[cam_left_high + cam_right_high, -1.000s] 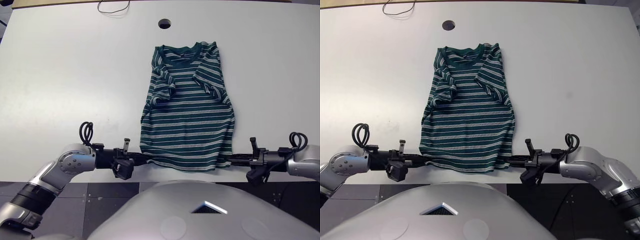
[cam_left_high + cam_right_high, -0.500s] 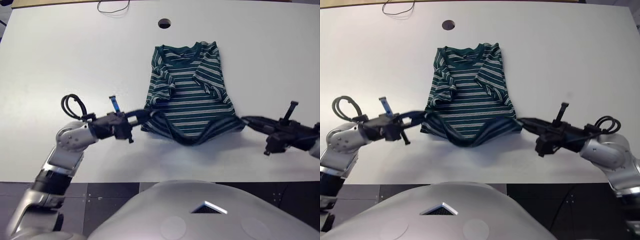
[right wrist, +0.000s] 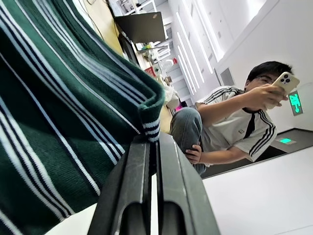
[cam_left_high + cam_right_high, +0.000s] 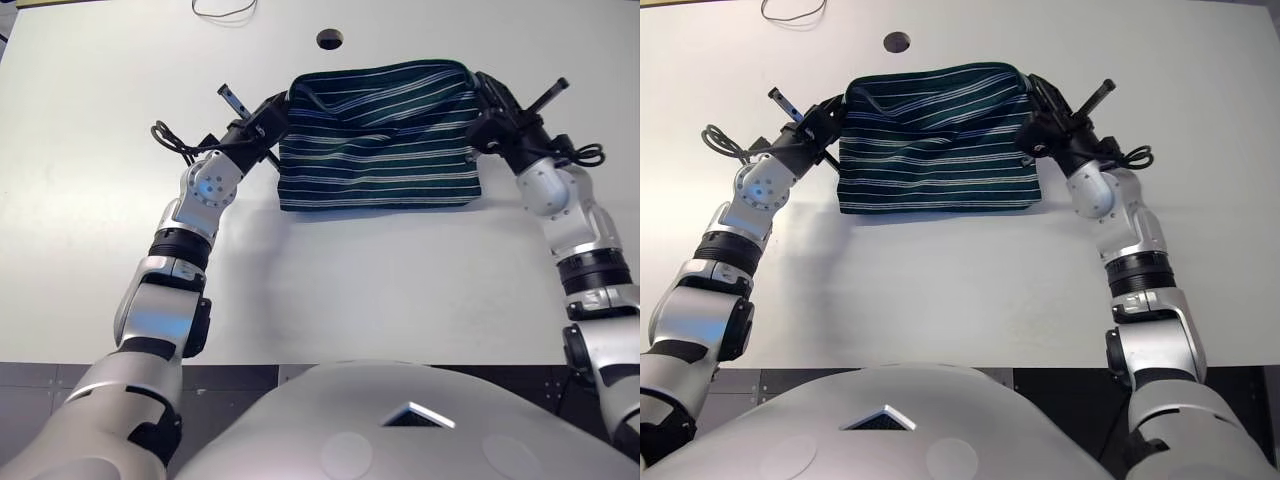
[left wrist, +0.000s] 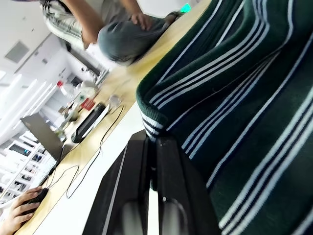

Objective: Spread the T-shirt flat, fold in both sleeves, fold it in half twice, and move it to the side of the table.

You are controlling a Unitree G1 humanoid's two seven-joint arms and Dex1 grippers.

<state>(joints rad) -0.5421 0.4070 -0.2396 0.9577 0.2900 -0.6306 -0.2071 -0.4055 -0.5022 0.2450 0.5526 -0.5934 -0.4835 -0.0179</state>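
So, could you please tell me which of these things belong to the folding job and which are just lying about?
Job: T-shirt, pinched at its far corners by left gripper and right gripper; table.
Lying about: cable at the far edge; round hole.

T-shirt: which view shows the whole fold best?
Left eye view: the whole T-shirt lies folded in half, left pincer and right pincer holding its far corners. Right eye view matches. Each wrist view shows a striped hem corner.

I see my silver-grey, black-jointed left arm (image 4: 199,192) and right arm (image 4: 562,205), looped black cables (image 4: 170,138) at the wrists, slim black left gripper (image 4: 285,101) and right gripper (image 4: 479,87).
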